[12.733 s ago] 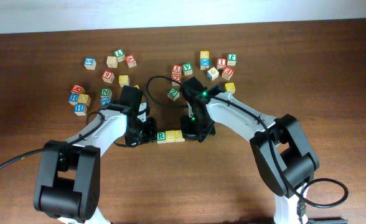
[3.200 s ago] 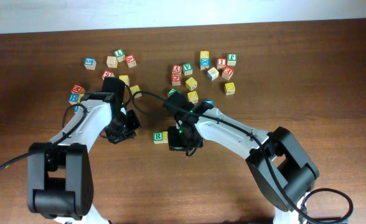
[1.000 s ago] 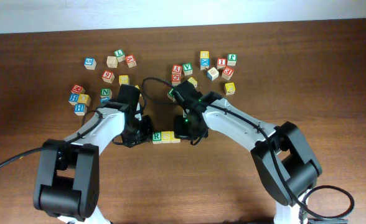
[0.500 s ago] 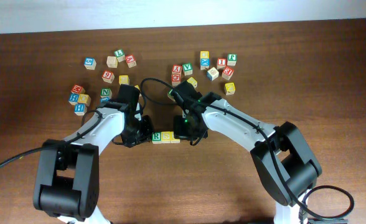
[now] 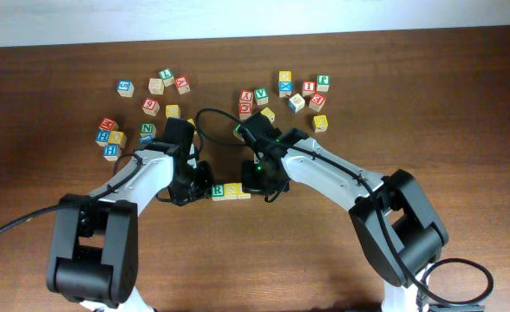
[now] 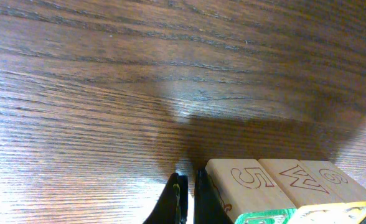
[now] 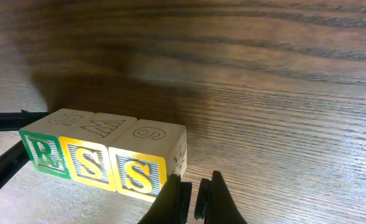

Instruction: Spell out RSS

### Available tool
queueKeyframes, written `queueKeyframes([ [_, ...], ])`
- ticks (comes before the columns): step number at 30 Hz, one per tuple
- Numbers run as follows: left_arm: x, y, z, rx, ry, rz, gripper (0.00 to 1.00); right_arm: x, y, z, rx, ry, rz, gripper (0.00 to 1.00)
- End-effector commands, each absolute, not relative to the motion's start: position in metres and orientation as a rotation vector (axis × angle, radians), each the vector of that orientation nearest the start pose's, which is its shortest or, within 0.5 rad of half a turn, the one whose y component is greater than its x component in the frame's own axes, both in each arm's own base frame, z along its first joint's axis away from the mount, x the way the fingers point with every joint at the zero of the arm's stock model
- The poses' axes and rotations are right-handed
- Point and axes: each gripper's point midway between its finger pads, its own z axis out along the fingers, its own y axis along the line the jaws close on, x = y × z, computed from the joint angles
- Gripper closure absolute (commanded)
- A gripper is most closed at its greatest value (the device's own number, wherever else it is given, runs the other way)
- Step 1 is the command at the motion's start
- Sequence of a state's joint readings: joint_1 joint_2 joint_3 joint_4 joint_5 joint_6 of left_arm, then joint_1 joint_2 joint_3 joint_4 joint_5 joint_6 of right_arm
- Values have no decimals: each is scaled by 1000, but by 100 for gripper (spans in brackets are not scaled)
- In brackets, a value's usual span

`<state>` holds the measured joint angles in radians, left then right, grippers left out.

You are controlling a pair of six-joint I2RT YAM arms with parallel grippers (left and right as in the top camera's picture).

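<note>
The big brown wooden table [image 5: 428, 95] fills the overhead view. Two black and white arms reach in over it, the left arm [image 5: 142, 178] and the right arm [image 5: 324, 169], and they meet near the middle.

Loose cubes [image 5: 285, 94] in red, blue, green and yellow lie in two bunches, at 12 o'clock and at 10 o'clock from where the arms meet.

Between the arms sits the word. The R cube [image 7: 44, 149], the first S cube [image 7: 89, 160] and the second S cube [image 7: 139, 168] stand side by side in one straight row, pressed together, reading RSS. The row lies just toward 7 o'clock from the table's middle. The R is green on white with a green edge. Each S is on a yellow face. The plain wood sides show carved marks.

The left gripper [image 6: 189, 186] is pinched closed, holding nothing, at the 9 o'clock end beside the R. The right gripper [image 7: 192, 185] is pinched closed too, holding nothing, at the 3 o'clock end beside the last S. I cannot tell if they touch the cubes.

The word looks done. If a finger rubs a cube when lifting away, it could twist the row. Squeezing harder from both ends could pop the middle S out.
</note>
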<state>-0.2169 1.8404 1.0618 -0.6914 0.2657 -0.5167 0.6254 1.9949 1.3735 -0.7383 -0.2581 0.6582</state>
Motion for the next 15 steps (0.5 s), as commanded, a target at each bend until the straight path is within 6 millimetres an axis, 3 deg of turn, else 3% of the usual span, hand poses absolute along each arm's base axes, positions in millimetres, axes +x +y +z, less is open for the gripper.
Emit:
queueKeyframes([
  [1, 306, -123, -4, -415, 3111, -504, 100, 306, 283, 22, 3, 3093, 542, 96],
  [3, 307, -122, -4, -417, 3109, -494, 100, 306, 283, 22, -1, 3094, 541, 96],
  [7, 309, -112, -7, -422, 3100, -409, 89, 306, 281, 22, 3, 3094, 523, 96],
  [15, 322, -93, 4, -490, 3072, -351, 81, 316, 250, 37, 61, 3097, 289, 95],
])
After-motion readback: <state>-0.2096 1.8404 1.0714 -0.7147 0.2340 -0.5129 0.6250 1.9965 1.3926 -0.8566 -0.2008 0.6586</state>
